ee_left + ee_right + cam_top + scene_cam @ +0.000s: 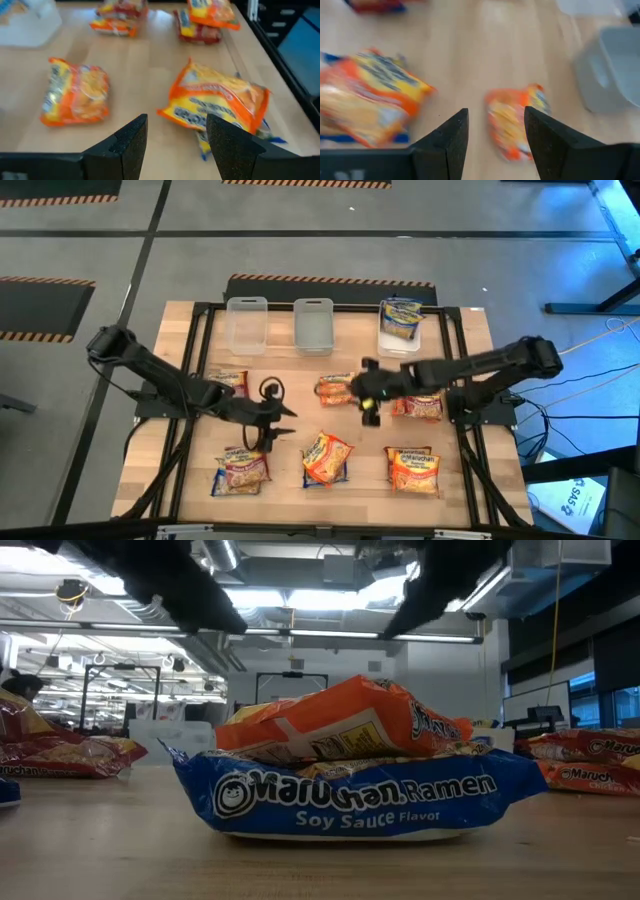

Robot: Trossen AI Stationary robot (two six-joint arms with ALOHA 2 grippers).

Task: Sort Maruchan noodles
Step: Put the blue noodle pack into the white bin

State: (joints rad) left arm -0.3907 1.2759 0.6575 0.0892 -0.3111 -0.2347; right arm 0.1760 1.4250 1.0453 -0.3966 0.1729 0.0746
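The right hand (367,408) hovers over the middle of the tabletop (470,480), fingers (451,142) part open and empty, just beside the single orange packet (335,389) that lies below the middle tub (313,324). The left hand (280,423) waits near the front middle, also part open and empty, pointing toward the orange packet stacked on a blue one (327,457). Other packets lie around: a reddish one at the front left (241,470), one at the front right (413,468), one under the right arm (418,408), and a blue one already in the right tub (402,320). The risk I see: the crinkly film is slippery, so a closing hand could push the packet away or pinch only a corner. Both hands are near, so they may collide.
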